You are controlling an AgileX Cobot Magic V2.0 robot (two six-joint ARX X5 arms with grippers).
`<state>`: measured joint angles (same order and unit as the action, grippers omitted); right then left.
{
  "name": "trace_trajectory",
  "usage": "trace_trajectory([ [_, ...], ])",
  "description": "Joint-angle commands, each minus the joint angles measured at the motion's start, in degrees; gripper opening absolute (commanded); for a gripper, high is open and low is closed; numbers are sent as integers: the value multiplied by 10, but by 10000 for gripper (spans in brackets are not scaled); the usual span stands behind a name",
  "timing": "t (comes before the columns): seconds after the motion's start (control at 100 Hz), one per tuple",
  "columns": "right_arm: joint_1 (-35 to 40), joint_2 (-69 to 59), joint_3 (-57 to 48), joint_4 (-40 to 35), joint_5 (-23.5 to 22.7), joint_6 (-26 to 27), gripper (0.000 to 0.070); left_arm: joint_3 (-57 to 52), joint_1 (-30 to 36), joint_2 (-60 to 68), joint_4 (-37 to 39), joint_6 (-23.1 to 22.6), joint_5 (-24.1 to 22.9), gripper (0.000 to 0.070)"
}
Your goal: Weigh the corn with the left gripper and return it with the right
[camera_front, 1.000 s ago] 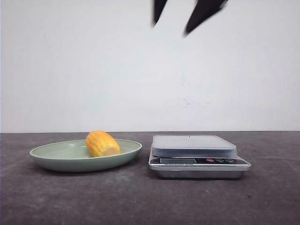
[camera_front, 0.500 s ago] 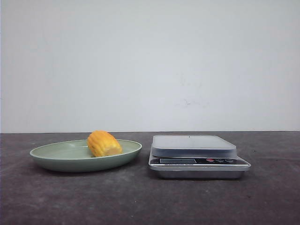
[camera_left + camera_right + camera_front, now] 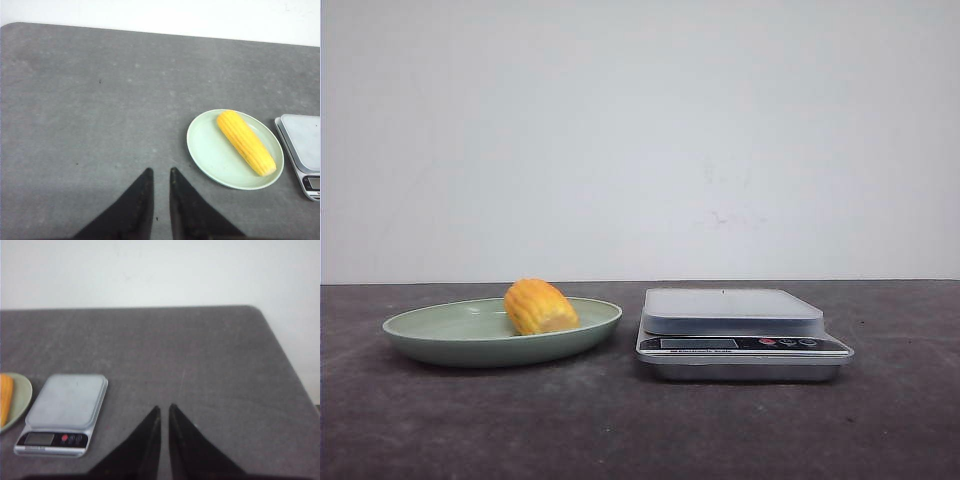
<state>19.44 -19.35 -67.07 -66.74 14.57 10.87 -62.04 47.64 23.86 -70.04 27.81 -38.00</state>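
Note:
The yellow-orange corn (image 3: 540,306) lies on the green plate (image 3: 440,335), left of the silver scale (image 3: 735,310), whose platform is bare. Neither gripper shows in the front view. In the left wrist view the corn (image 3: 246,142) lies across the plate (image 3: 210,150), and my left gripper (image 3: 160,171) hangs high over bare table beside the plate, its fingers nearly together and empty. In the right wrist view my right gripper (image 3: 164,407) hangs high over bare table beside the scale (image 3: 67,400), its fingers nearly together and empty. The corn's end (image 3: 5,397) shows at that view's edge.
The table is dark grey with a white wall behind it. The table's rounded corner and side edge (image 3: 280,345) show in the right wrist view. The scale (image 3: 302,145) sits close to the plate's rim.
Two dark fingers that hung at the top of the front view earlier have left it upward. The corn, plate and scale have stayed in place.

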Motion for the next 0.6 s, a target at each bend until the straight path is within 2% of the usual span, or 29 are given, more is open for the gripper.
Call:
trace_trajectory([
  [0.0,1,5,-3,11,-1,9,9,-6,4,1,12,-7,1,9],
  [0.59,2,5,-4,9,1,7,8,-6,4,1,3,-7,0,19],
])
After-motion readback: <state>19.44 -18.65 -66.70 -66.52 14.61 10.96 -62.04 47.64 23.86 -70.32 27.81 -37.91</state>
